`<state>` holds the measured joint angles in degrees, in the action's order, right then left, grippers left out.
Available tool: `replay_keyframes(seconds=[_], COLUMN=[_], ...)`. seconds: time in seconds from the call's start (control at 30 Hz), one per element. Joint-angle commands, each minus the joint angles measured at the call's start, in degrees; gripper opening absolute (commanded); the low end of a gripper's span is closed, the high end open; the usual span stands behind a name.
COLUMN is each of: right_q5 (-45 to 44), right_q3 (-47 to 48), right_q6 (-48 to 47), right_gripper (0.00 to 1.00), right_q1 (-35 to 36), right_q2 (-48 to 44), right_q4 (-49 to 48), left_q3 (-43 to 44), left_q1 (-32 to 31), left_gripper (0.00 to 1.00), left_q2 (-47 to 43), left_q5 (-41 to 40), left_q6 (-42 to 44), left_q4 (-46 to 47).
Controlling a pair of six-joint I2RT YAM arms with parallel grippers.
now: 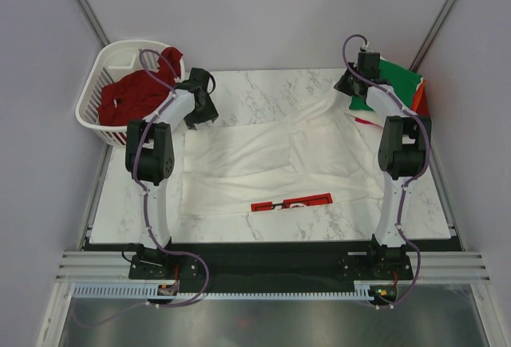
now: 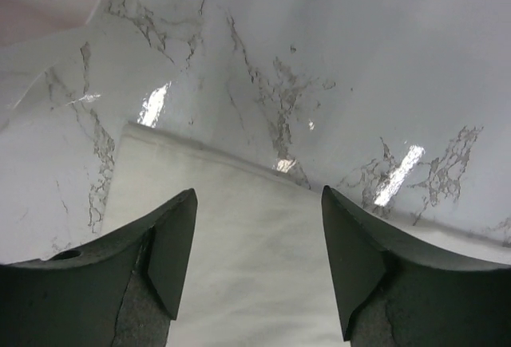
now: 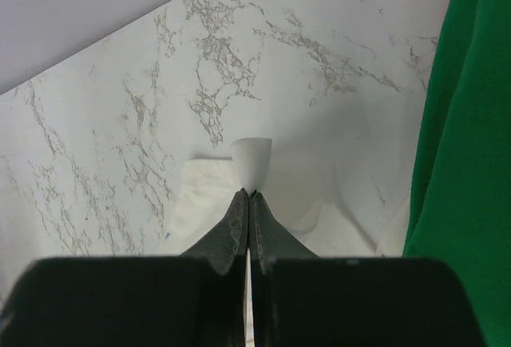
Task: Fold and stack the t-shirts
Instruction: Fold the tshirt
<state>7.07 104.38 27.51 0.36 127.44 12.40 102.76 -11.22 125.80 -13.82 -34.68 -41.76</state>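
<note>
Slip risk: right end effector (image 3: pixel 250 197) clamped on small tuft of white cotton t-shirt with red print (image 1: pixel 263 163), spread mid white marble surface (image 1: pixel 255 84); left end effector (image 2: pixel 257 259) apart over its far-left edge; lopsided pull could skew fold.

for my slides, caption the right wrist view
Right gripper shut on a pinch of the white t-shirt, green t-shirt alongside.

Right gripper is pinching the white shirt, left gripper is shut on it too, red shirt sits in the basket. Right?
Not quite: the left gripper is open, jaws apart over the white shirt, per the left wrist view. The right gripper is pinching it, and the red shirt is in the basket.
</note>
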Motion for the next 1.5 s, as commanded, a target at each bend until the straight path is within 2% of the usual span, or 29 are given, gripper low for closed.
replay_keyframes(seconds=[0.0, 0.13, 0.2, 0.37, 0.53, 0.73, 1.07, 1.47], right_q5=[1.2, 1.5, 0.8, -1.0, -0.2, 0.2, 3.9, 4.7], right_q3=[-0.3, -0.5, -0.8, -1.0, -0.5, 0.2, 0.1, 0.0], right_q6=[0.7, 0.7, 0.5, 0.8, 0.9, 0.9, 2.0, 2.2], right_gripper=[0.00, 0.00, 0.00, 0.00, 0.00, 0.00, 0.00, 0.00], right_q1=[-0.1, -0.2, -0.2, -2.9, -5.3, -6.5, -6.8, -6.6], right_q2=[-4.7, -5.6, -6.1, -6.9, -7.0, -6.6, -5.3, -4.7], right_q4=[-2.3, -2.3, -2.3, -1.6, -1.7, -1.8, -2.3, -2.5], left_q3=[0.9, 0.8, -1.9, -4.4, -4.6, -1.7, 9.7, 14.7], left_q1=[-0.7, -3.3, -3.5, -4.2, -5.8, -5.7, -2.8, -0.5], left_gripper=[0.72, 0.72, 0.72, 0.68, 0.68, 0.69, 0.69, 0.67], left_q2=[-3.4, -6.6, -7.6, -5.8, -5.4, -3.8, 3.1, 9.1], left_q5=[3.3, 2.2, 1.7, 4.4, 2.4, 1.3, 1.0, 2.2], left_q6=[-3.6, -4.5, -6.2, -7.9, -7.7, -6.5, -3.5, -2.3], left_q4=[-4.6, -4.7, -4.6, -4.6, -4.6, -4.6, -4.7, -5.3])
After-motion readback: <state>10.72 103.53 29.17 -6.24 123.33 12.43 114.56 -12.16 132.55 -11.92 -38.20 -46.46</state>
